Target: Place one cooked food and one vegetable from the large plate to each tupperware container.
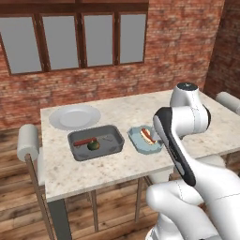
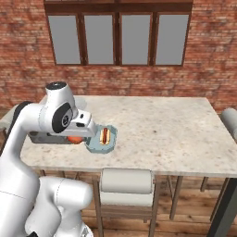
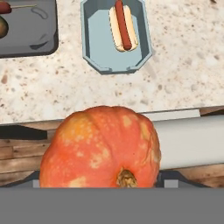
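- At 6 o'clock in the hand view I have the pumpkin (image 3: 103, 148), red-orange, large and close to the camera, stem scar toward me; I read the gripper (image 2: 75, 139) as clamped wide on it, though its finger tips are hidden behind the fruit.
- Light-blue tub (image 3: 115, 37) sits at 12 o'clock in that view, hot dog (image 3: 123, 27) lying in its right half, left half bare.
- Dark-grey tub (image 1: 96, 142) already holds the skewered sausage (image 1: 85, 141) and the green ball (image 1: 93, 145); the large plate (image 1: 75, 116) at its 11 o'clock looks bare.
- Risk, my judgement: the pumpkin hangs over the table edge (image 3: 109, 114), well short of the blue tub. Letting go here would send it to the floor.
- Risk: a round fruit in a wide grip may roll or slip if I swing fast.
- Risk: lowering onto the right half would land it on the hot dog; aiming at the bare left half seems safer.
- Hand view gives tub alignment, which the base views hide behind the arm.
- Left base view shows both tubs and the plate together; the arm covers the blue tub's right end.
- Right base view shows a sliver of pumpkin under the hand, just beside the blue tub at its 9 o'clock.
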Motion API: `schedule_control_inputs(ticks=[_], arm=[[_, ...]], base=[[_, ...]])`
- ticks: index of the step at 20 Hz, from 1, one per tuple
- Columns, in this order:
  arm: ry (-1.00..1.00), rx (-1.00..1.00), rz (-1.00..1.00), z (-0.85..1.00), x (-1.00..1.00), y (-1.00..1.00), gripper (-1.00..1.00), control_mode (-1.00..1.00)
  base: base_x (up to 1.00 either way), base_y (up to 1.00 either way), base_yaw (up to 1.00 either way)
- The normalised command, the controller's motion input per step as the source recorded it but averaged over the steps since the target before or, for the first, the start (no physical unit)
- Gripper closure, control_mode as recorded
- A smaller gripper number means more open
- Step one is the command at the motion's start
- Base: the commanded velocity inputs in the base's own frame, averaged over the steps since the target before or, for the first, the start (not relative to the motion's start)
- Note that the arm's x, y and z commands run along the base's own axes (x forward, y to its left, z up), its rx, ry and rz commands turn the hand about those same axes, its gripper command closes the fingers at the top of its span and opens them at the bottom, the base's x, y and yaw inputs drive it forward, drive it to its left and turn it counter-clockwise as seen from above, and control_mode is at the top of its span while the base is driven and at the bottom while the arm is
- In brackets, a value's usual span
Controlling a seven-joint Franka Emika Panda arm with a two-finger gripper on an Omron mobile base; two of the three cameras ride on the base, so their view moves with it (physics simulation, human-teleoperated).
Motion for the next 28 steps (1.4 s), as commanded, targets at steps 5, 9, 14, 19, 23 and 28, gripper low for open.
schedule_control_inputs(ticks=[5,9,14,19,23,28], arm=[[0.04,0.0,0.1,0.0,0.76,0.04,1.0,-1.0],[0.01,0.0,0.06,-0.03,0.88,0.18,1.0,-1.0],[0.05,0.1,0.0,-0.15,0.92,0.08,1.0,-1.0],[0.27,0.14,-0.08,-0.47,0.88,-0.21,1.0,-1.0],[0.15,0.04,-0.17,-0.55,0.28,-0.09,1.0,-1.0],[0.14,0.0,-0.19,-0.33,0.18,0.03,1.0,-1.0]], base=[[0.0,0.0,0.0],[0.0,0.0,0.0],[0.0,0.0,0.0],[0.0,0.0,0.0],[0.0,0.0,0.0],[0.0,0.0,0.0]])
